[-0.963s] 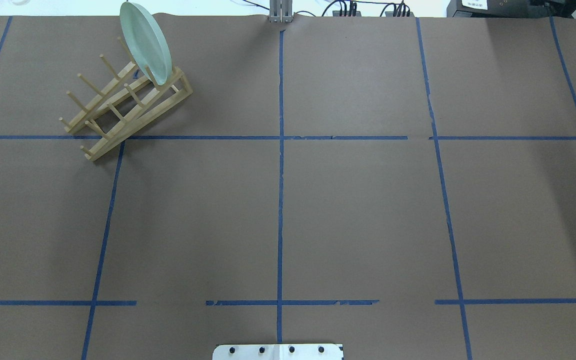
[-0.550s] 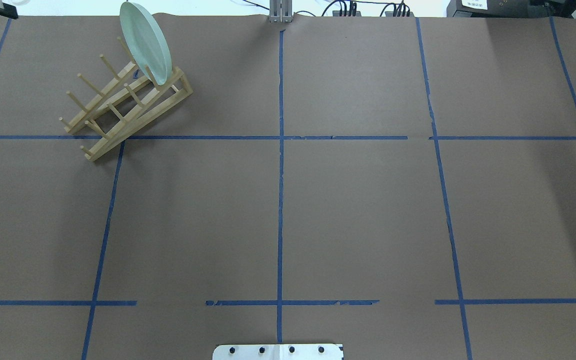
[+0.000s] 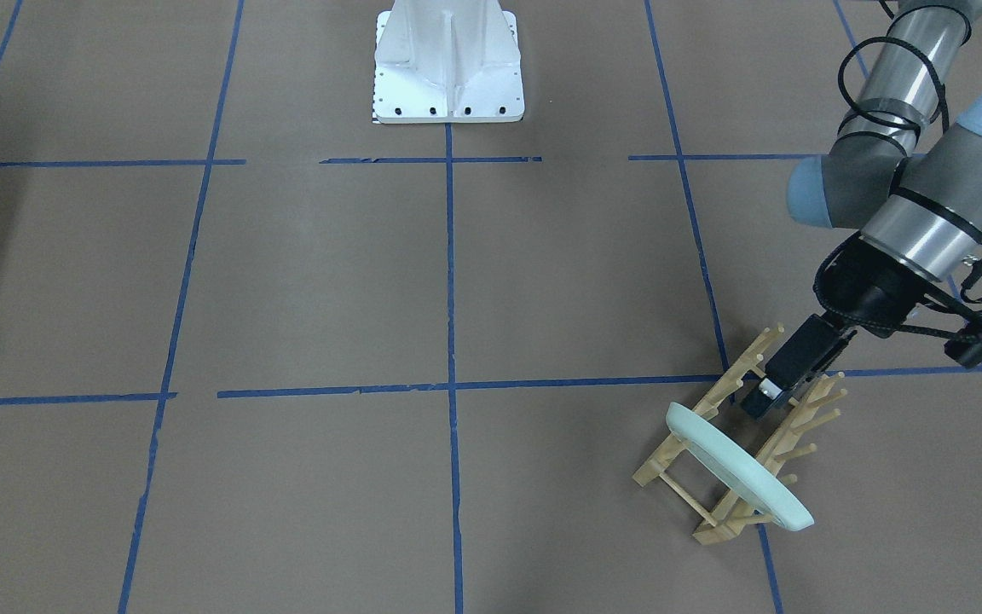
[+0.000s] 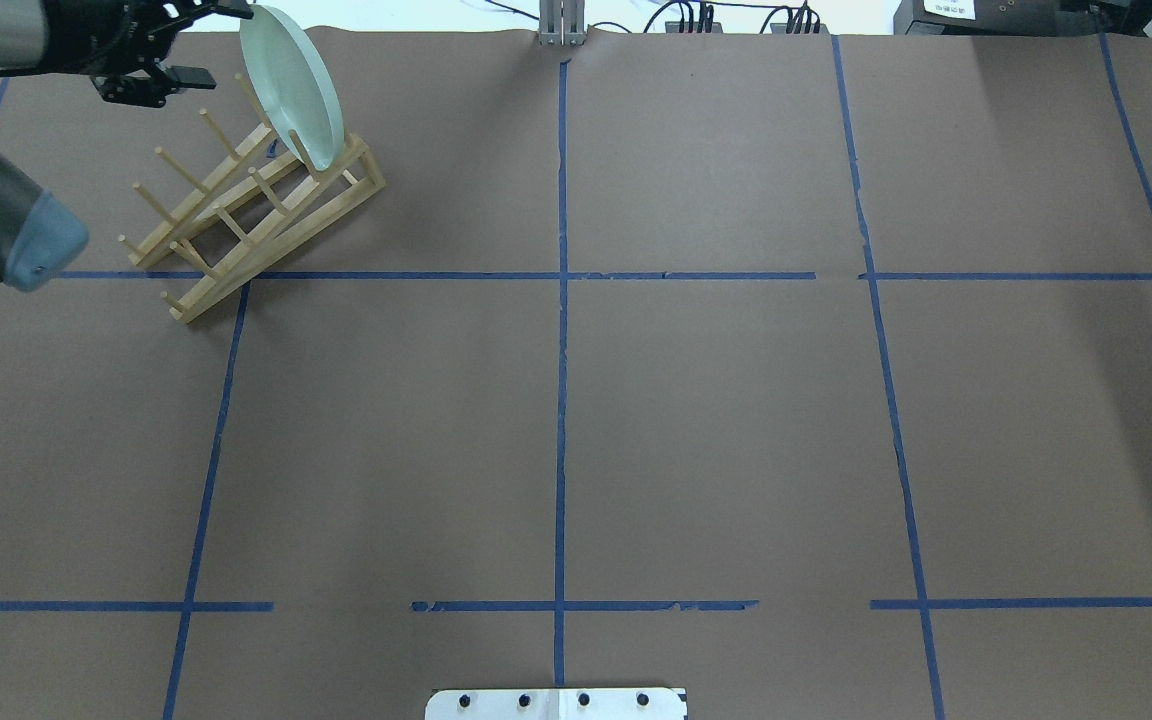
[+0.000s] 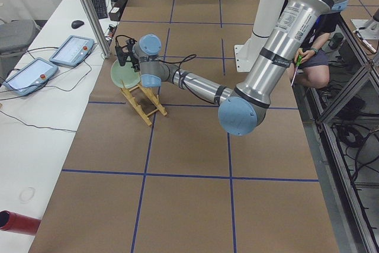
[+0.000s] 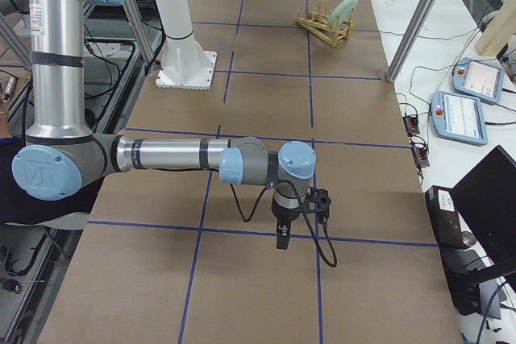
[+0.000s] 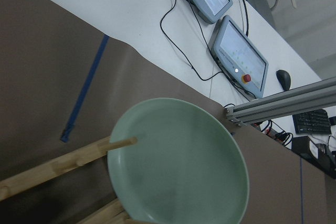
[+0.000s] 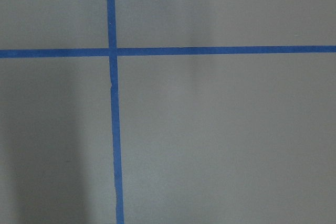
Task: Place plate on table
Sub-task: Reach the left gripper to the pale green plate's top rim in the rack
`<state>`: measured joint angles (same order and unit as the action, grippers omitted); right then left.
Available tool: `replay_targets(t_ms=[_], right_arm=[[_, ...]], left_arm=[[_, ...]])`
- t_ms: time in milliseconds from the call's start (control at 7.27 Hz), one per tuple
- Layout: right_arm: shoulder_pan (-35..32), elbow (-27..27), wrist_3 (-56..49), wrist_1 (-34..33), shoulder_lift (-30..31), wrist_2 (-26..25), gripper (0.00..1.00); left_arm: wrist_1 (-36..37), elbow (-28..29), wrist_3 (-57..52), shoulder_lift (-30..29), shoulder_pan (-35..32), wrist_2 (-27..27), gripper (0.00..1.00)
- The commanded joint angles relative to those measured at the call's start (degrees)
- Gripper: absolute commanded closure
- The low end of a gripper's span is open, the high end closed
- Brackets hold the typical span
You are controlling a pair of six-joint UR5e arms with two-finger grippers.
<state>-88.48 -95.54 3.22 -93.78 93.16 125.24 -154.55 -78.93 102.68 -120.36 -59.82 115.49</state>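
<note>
Left fingers (image 3: pixel 756 403) hung low over the wooden rack (image 3: pixel 668 460), their dark tip above the upright pegs on the side of the plate (image 3: pixel 738 471) that faced the robot's base. They were near the plate's upper rim, but whether they touched it could not be told. They stood wide apart, though the front view showed them only as one dark block, and the left wrist view showed none of them. The plate stood on edge in the end slot of the rack farthest from the base, tilted, with its lower rim down between the rails. In the left wrist view its glossy green face filled the lower middle, and one peg (image 7: pixel 122 142) crossed in front of its left rim. Rack and plate sat at the far left corner of the tabletop (image 4: pixel 716 420) in the overhead view, the rack lying askew to the blue tape lines (image 4: pixel 561 350). Right fingers (image 6: pixel 281 239) pointed straight down over the tabletop toward the opposite end, well apart from the rack. They showed only in the right side view, so how far apart they stood could not be told. The right wrist view held only brown paper and a crossing of tape.
</note>
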Motion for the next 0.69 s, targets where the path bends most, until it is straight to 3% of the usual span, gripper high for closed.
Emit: replay_targets(t_ms=[0,275,550], right_arm=[[0.1,0.0,0.0,0.0,0.0,0.0,0.0],[0.0,0.0,-0.1,0.0,0.0,0.0,0.0],[0.0,0.0,0.0,0.0,0.0,0.0,0.0]], left_arm=[[-0.1,3.5,0.2,-2.8,1.9,-2.9,0.07],[-0.2,4.6,-0.5,-3.2,2.6,-3.4,0.18],[-0.2,5.0,-0.7,-3.6,2.6,-3.4,0.55]])
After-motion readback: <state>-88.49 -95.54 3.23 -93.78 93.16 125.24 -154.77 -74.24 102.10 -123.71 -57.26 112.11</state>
